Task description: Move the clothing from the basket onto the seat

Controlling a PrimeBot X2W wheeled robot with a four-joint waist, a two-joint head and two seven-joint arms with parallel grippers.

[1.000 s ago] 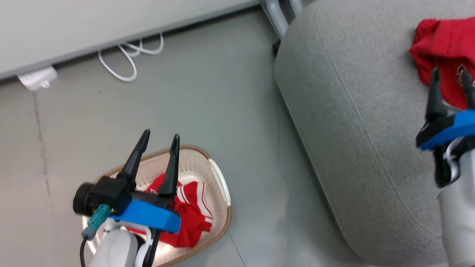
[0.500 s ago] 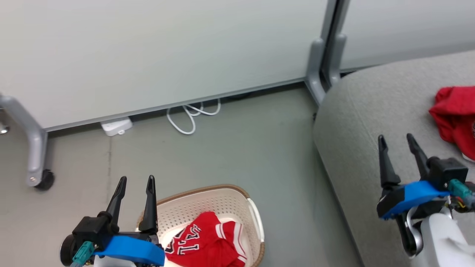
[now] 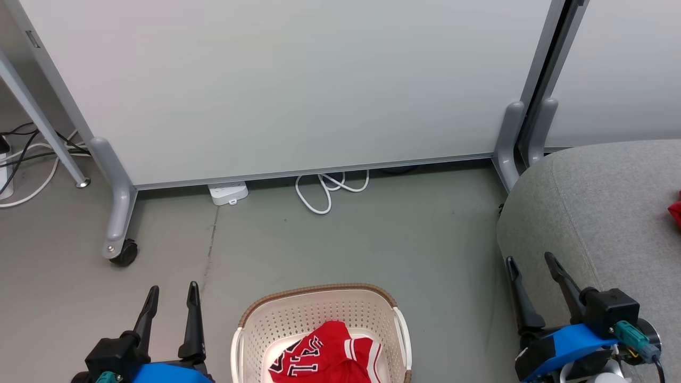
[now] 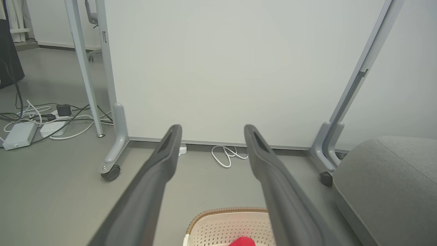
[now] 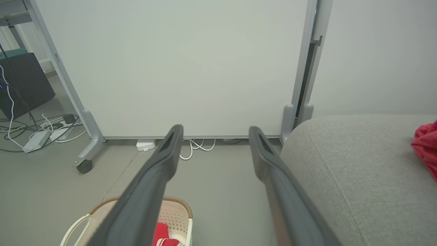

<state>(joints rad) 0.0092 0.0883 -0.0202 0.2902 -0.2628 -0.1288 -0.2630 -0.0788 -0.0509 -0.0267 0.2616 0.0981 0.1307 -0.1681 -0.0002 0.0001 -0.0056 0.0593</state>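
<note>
One red garment (image 3: 324,356) with white trim lies in the cream basket (image 3: 319,311) on the floor at the bottom centre of the head view. A second red garment (image 5: 426,148) rests on the grey seat (image 3: 601,213) at the right; its edge (image 3: 675,213) peeks in at the head view's right border. My left gripper (image 3: 171,291) stands open and empty left of the basket. My right gripper (image 3: 531,260) is open and empty over the seat's left edge. The basket's rim (image 4: 227,213) and a scrap of red cloth (image 4: 243,242) appear low in the left wrist view.
A pale partition panel (image 3: 298,80) on grey feet with a castor (image 3: 123,254) stands behind the basket. A white cable loop (image 3: 327,189) and power strip (image 3: 229,192) lie at its base. More cables (image 4: 37,118) lie at the far left.
The head camera has tilted up and turned, so the basket and seat sit lower and more of the partition has come into sight. Both grippers stay open and empty, now low in the picture.
</note>
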